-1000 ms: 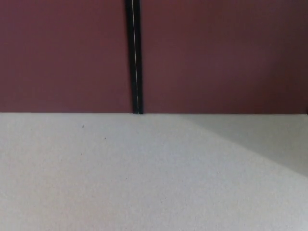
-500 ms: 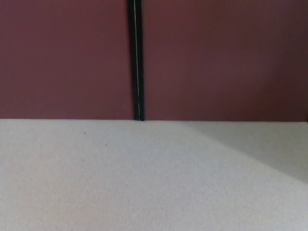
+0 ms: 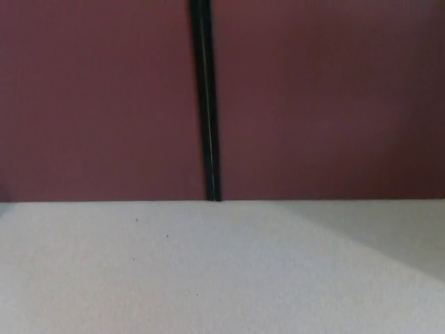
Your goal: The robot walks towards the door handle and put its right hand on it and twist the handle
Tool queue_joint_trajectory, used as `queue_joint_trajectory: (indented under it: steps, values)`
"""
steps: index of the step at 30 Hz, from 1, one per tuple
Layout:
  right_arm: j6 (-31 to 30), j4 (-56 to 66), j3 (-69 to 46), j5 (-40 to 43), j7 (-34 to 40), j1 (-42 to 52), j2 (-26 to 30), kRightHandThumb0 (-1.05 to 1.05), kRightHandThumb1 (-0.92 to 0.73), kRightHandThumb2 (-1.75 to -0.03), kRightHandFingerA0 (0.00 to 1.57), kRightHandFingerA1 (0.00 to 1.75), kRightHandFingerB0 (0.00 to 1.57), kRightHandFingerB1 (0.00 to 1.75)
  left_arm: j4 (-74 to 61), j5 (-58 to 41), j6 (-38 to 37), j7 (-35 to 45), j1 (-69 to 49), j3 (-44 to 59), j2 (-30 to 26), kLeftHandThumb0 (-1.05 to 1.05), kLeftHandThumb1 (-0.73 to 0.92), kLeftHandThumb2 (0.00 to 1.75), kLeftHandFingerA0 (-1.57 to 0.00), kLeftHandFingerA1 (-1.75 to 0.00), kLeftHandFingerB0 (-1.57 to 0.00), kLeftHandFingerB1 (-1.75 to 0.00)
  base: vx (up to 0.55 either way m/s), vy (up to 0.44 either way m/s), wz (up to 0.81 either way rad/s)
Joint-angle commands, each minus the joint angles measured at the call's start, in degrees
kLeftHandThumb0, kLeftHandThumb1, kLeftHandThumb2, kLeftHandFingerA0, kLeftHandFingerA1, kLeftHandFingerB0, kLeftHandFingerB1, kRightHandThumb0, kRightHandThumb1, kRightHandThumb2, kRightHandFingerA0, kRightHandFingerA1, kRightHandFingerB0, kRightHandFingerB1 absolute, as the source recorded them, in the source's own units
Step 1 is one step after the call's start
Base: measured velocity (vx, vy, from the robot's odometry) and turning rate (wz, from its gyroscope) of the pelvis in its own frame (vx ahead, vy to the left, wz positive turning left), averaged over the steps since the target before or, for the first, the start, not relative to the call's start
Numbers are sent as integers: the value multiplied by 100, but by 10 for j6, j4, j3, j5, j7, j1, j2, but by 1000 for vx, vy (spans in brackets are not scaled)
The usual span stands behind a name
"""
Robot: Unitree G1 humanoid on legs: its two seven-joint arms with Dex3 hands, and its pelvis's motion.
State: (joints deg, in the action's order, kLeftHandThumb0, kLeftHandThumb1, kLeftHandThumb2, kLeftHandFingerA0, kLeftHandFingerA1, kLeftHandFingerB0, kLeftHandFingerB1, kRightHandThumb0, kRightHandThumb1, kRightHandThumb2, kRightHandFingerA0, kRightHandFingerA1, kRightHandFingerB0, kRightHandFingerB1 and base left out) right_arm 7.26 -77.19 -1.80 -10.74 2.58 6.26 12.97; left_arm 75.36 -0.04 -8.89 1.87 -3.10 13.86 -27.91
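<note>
Head view, maroon door panels (image 3: 104, 104) w/ dark gap (image 3: 207, 104), pale floor (image 3: 174, 278), no hand or handle visible

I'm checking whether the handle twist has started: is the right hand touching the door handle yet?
Cannot tell. The head view shows only the maroon door panels, the dark seam between them and the pale floor; neither hand nor handle is in frame.

dark maroon door panels (image 3: 313, 97) are filling the upper frame, standing upright and meeting at a narrow black vertical seam (image 3: 206, 104) that is ending at the pale floor's (image 3: 208, 278) far edge.
</note>
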Motion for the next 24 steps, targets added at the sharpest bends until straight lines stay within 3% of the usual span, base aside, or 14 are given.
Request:
queue_joint_trajectory:
  steps: [1, 4, 16, 17, 24]
  values:
    - [7, 1, 7, -4, 0, -6, -3, -35, -57, -72, 65, 53, 46, 45, 2, 5, -6, 7, 2, -3, -8, -15, 64, 59, -64, -50, -48, -41, 258, 426, 17]
    - [5, 1, 5, 0, -3, -9, -4, -35, -57, -72, 65, 53, 45, 45, 0, 3, -9, 5, 3, -3, -7, -15, 64, 59, -64, -50, -48, -41, 302, -253, 8]
    - [3, 2, 17, -3, -5, -16, -2, -35, -57, -72, 65, 53, 42, 44, 2, 3, -11, 14, 6, -8, -10, -17, 63, 58, -67, -51, -49, -41, 281, 45, 7]
    - [1, 1, 19, -5, -4, -17, -3, -25, -67, -60, 68, 45, 46, 37, 3, 5, -10, 12, 7, -10, -8, -17, 63, 58, -67, -51, -49, -41, 330, -116, 18]
    - [-2, -1, 26, -11, -2, -25, -2, -25, -66, -60, 69, 46, 47, 37, 0, 14, -21, 11, 5, -23, -9, -16, 63, 58, -71, -56, -50, -42, 364, -193, 12]
